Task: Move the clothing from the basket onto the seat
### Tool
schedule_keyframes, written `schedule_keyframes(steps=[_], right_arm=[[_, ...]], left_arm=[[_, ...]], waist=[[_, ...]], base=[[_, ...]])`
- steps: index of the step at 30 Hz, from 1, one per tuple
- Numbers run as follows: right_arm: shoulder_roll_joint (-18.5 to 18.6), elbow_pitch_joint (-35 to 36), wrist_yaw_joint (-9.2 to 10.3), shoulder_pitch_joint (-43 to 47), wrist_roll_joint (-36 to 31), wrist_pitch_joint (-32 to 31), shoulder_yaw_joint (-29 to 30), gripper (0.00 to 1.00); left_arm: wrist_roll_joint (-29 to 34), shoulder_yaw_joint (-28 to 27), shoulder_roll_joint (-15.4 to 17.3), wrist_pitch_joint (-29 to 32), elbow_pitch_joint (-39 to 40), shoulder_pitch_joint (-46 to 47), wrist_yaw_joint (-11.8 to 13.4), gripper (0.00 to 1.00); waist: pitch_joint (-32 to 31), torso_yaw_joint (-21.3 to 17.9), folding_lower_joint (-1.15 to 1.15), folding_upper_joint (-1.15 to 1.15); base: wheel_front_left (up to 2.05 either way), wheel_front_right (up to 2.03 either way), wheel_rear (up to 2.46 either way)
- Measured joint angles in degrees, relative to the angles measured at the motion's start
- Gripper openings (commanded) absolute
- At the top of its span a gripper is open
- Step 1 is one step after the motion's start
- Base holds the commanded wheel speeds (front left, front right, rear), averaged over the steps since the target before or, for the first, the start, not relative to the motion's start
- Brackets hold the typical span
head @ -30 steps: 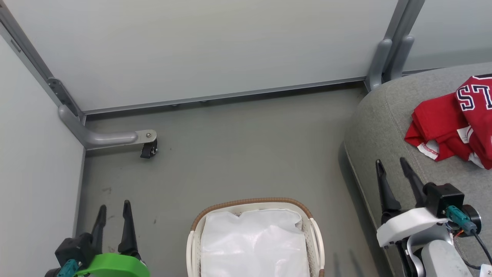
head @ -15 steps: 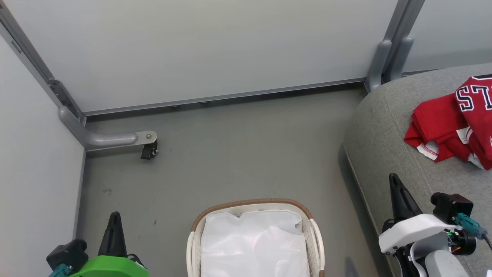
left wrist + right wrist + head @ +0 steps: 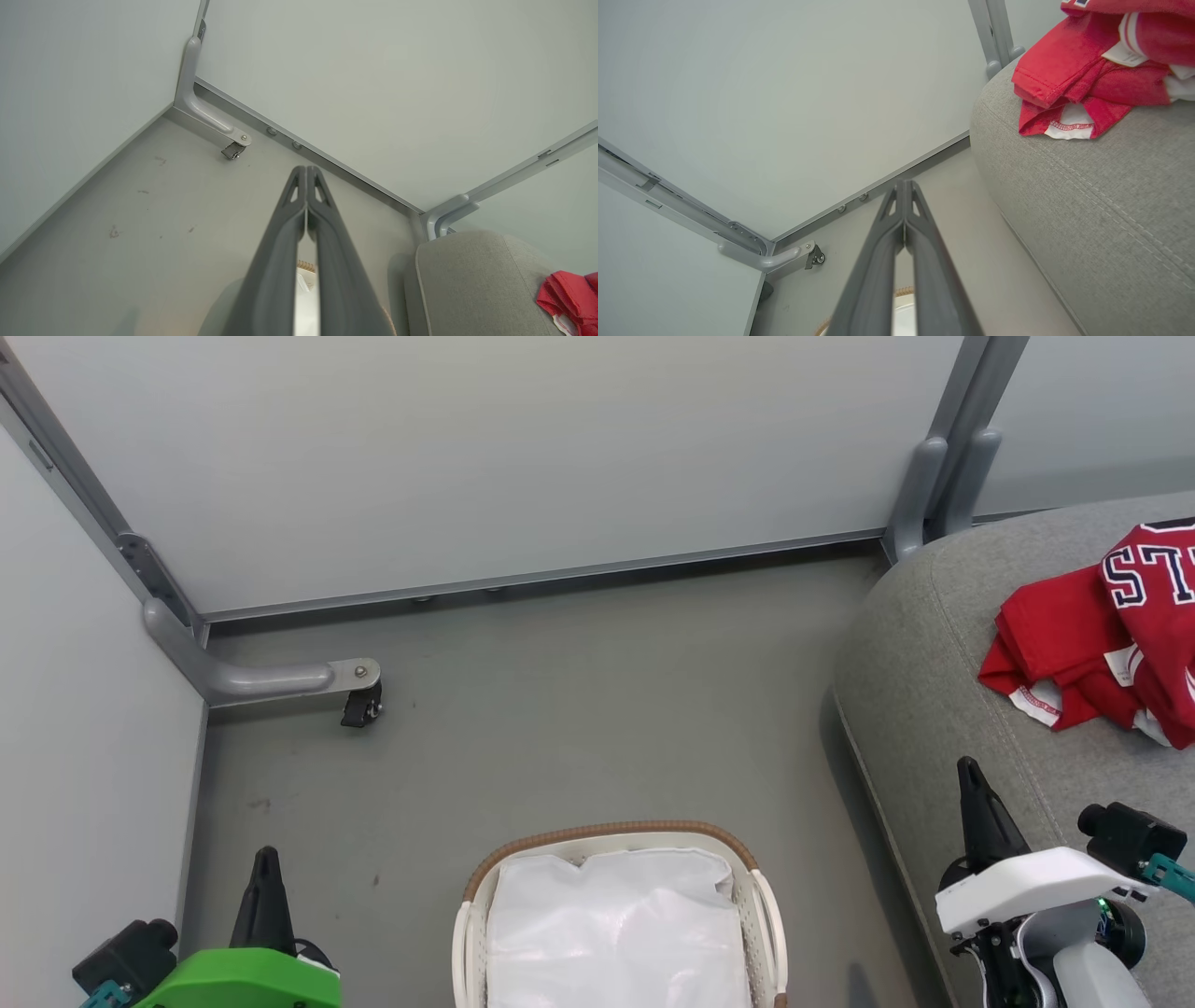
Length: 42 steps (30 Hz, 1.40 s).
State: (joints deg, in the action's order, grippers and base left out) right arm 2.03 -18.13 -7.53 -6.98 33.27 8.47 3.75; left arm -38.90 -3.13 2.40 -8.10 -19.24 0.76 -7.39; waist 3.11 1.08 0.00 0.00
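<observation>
Both red garments lie crumpled together on the grey seat (image 3: 943, 644) at the right: the plain red garment (image 3: 1060, 644) and, partly over it, the lettered jersey (image 3: 1153, 597). The right wrist view has the plain red garment (image 3: 1069, 70) on the seat (image 3: 1111, 196). The white basket (image 3: 770, 915) with brown woven rim stands on the floor at the bottom centre, holding the white liner (image 3: 616, 933). My left gripper (image 3: 266, 859) is shut and empty at the lower left. My right gripper (image 3: 969, 775) is shut and empty above the seat's front edge.
Grey floor (image 3: 579, 709) lies between the basket and the pale partition walls. A metal bracket with a small black caster (image 3: 359, 705) juts out at the left corner. Grey posts (image 3: 943, 476) stand behind the seat.
Both grippers have shut from open and drawn back toward the bottom of the head view. The garments and the basket have stayed put.
</observation>
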Motion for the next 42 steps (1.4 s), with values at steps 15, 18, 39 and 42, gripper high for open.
schedule_keyframes(steps=[15,18,39,42], right_arm=[[0.15,0.88,0.0,0.2,12.62,-3.26,0.65,0.0],[0.18,1.04,0.0,0.21,14.86,-3.87,0.73,0.0],[0.32,2.01,0.01,0.28,29.09,-7.47,1.34,0.0],[0.34,2.1,0.01,0.29,30.99,-7.89,1.43,0.0]], left_arm=[[-11.34,-0.64,0.02,3.04,0.97,1.12,0.0,0.0],[-13.33,-0.74,0.03,3.6,1.2,1.23,0.0,0.0],[-26.2,-1.69,0.07,7.13,2.46,2.53,0.0,0.0],[-27.95,-1.79,0.08,7.64,2.57,2.58,0.0,0.0]], waist=[[-0.44,-0.16,0.0,0.0],[-0.52,-0.19,0.0,0.0],[-1.14,-0.42,0.0,0.0],[-1.22,-0.45,0.0,0.0]], base=[[0.0,0.0,0.0],[0.0,0.0,0.0],[0.0,0.0,0.0],[0.0,0.0,0.0]])
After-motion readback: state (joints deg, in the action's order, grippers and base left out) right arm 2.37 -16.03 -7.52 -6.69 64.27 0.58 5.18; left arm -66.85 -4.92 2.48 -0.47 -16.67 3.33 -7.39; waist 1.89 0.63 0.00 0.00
